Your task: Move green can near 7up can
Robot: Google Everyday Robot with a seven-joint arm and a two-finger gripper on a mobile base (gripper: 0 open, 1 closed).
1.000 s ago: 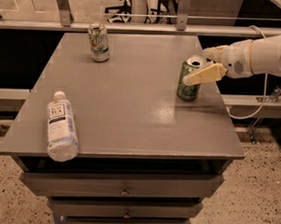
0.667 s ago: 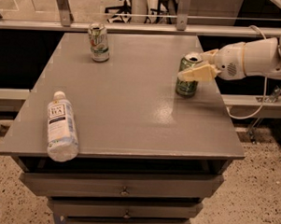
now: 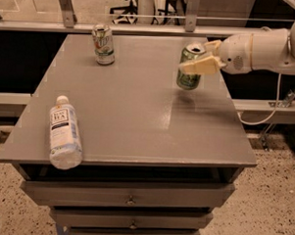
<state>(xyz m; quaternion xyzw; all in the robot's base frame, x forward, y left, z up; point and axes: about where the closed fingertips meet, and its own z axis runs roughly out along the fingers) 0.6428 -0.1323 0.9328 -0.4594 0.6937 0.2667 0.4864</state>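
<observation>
The green can [image 3: 189,74] is upright at the right side of the grey table [image 3: 138,114], held a little above the top with its shadow below it. My gripper [image 3: 201,56] comes in from the right on a white arm [image 3: 261,50] and is shut on the can near its top, one pale finger [image 3: 197,68] across the can's front. The 7up can [image 3: 103,44], white with green patches, stands upright at the back left of the table, well apart from the green can.
A clear water bottle [image 3: 65,134] with a white label lies on its side at the table's front left. Drawers [image 3: 129,197] sit below the tabletop. A metal rail [image 3: 141,28] runs behind the table. A cable [image 3: 273,105] hangs at the right.
My gripper has closed on the green can, lifted it off the table and moved it slightly left. The 7up can and bottle have not moved.
</observation>
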